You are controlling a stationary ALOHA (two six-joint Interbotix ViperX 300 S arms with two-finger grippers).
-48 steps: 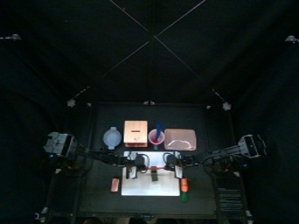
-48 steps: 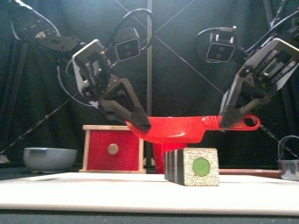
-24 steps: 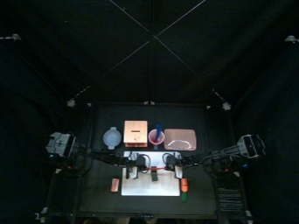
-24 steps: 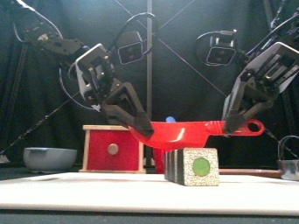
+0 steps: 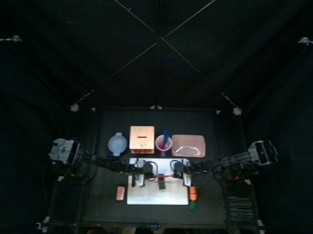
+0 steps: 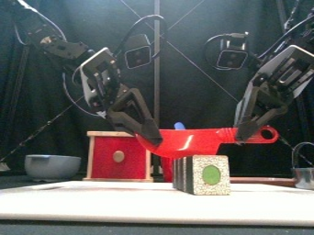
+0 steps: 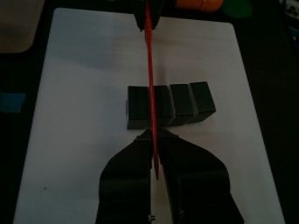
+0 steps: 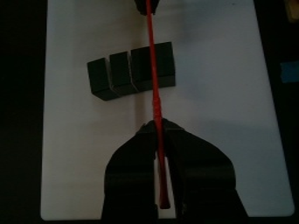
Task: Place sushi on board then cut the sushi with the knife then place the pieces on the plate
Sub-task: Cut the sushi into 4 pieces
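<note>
A dark green sushi roll (image 6: 203, 174) of several blocks lies on the white cutting board (image 6: 110, 197). A red toy knife (image 6: 190, 139) hangs level just above it, held at both ends. My left gripper (image 6: 150, 138) is shut on one end and my right gripper (image 6: 252, 133) on the handle end. In the left wrist view the knife (image 7: 149, 87) runs over the roll (image 7: 176, 105) near one end block, out from the gripper (image 7: 152, 175). The right wrist view shows the same knife (image 8: 152, 87), roll (image 8: 128, 74) and gripper (image 8: 160, 166).
Behind the board stand the wooden box with its red drawer front (image 6: 119, 156), the blue-grey bowl (image 6: 50, 165), the red cup (image 5: 164, 142) and the pink tray (image 5: 188, 144). Small orange toy foods (image 5: 121, 193) lie at the board's sides.
Both grippers have brought the red knife down a little toward the roll. The roll has not moved.
</note>
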